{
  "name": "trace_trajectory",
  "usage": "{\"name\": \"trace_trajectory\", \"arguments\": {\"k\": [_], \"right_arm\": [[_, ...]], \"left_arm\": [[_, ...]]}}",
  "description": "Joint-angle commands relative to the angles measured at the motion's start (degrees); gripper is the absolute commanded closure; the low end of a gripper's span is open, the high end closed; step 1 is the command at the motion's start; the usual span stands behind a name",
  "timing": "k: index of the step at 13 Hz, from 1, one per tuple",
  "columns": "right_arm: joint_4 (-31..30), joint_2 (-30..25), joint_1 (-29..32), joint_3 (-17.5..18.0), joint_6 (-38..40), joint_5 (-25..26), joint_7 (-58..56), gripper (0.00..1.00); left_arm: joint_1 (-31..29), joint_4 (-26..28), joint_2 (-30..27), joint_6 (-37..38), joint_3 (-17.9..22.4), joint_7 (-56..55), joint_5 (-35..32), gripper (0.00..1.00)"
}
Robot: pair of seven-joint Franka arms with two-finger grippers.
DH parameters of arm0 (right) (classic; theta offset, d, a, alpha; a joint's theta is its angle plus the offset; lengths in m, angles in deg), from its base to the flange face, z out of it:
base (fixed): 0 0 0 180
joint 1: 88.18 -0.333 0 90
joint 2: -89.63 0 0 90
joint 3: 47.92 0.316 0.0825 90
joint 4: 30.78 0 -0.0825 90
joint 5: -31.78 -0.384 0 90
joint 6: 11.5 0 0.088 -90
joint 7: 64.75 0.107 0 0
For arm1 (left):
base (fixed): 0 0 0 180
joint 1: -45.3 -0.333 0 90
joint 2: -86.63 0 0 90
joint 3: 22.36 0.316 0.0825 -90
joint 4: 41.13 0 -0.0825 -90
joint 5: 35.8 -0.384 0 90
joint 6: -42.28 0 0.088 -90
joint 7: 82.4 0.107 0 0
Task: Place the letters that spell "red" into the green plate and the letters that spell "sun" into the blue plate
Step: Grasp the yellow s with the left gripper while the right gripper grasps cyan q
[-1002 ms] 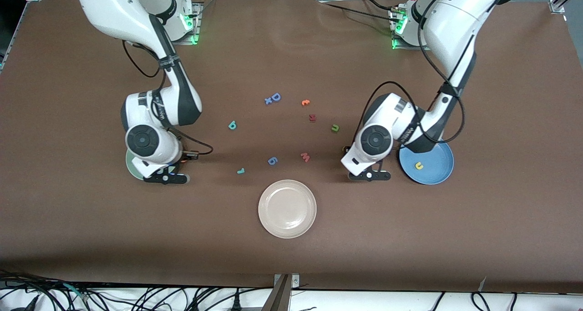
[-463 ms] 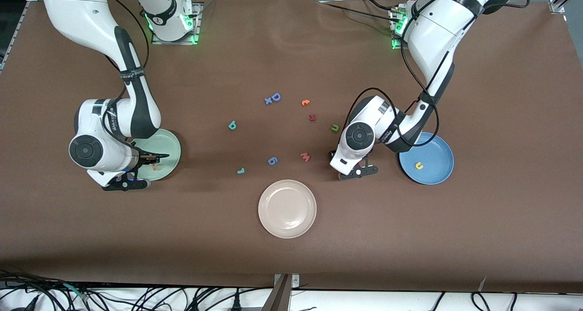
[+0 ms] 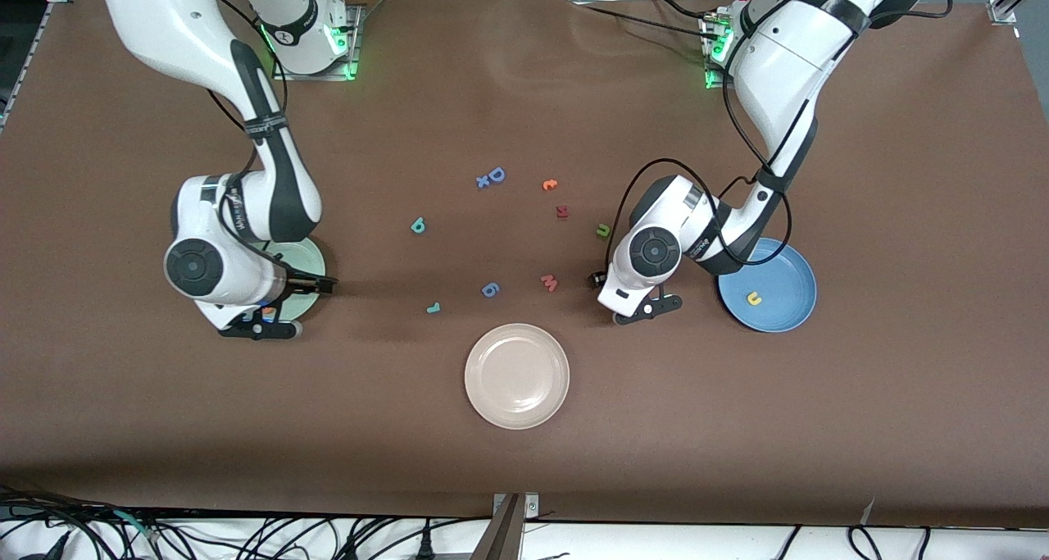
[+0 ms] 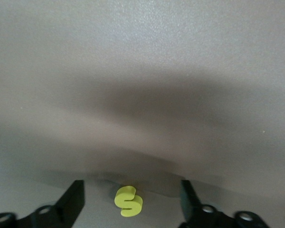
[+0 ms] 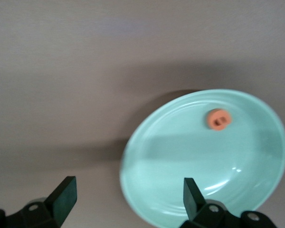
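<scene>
1. The left gripper [image 4: 131, 186] is low over the bench near the blue plate [image 3: 778, 277], on the side toward the right arm's end. Its fingers stand apart and grip nothing, with the yellow "s" [image 4: 128, 201] lying on the bench between them, untouched.
2. The right gripper [image 5: 128, 183] hangs over the rim of the green plate [image 5: 194, 156]. Its fingers are spread and empty.
3. The orange "e" [image 5: 218, 118] lies inside the green plate.
4. The yellow "u" [image 3: 754, 299] lies in the blue plate.
5. Taking the cream plate [image 3: 516, 334] as the centre of a clock face in the front view, the green plate is at 10 o'clock and the blue plate at 2 o'clock.
6. On the same clock, the teal "r" [image 3: 433, 307] lies on the bench at 10 o'clock, the teal "d" [image 3: 418, 225] at 11 o'clock, and the dark green "n" [image 3: 603, 230] at 1 o'clock.
7. The pink letter [image 3: 549, 282] and the blue capital "D" [image 3: 495, 175] lie loose on the bench around 12 o'clock.
</scene>
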State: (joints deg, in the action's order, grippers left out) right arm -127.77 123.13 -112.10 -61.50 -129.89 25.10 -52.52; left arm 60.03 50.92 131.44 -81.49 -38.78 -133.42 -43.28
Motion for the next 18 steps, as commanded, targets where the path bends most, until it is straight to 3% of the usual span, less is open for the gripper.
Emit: {"name": "trace_trajectory", "arguments": {"k": [1, 4, 13, 18], "right_arm": [[0.05, -0.19, -3.40, -0.13, -0.09, -3.68, 5.86, 0.01], [-3.80, -0.98, -6.92, -0.04, -4.19, -4.22, 12.96, 0.01], [-23.14, -7.39, -17.12, 1.01, -26.89, -4.22, 33.46, 0.01], [-31.41, -9.07, -21.17, 1.01, -37.08, -4.22, 37.60, 0.01]], "left_arm": [[-1.11, 0.76, -0.60, -0.16, -0.02, -0.39, 4.04, 0.28], [-1.37, 0.94, -0.60, 0.02, -0.02, -0.48, 4.49, 0.39], [-2.16, 3.57, -1.48, 0.72, -0.11, -0.39, 5.72, 0.45], [-2.08, 3.84, -1.39, 0.72, -0.02, -0.39, 5.73, 0.79]]}}
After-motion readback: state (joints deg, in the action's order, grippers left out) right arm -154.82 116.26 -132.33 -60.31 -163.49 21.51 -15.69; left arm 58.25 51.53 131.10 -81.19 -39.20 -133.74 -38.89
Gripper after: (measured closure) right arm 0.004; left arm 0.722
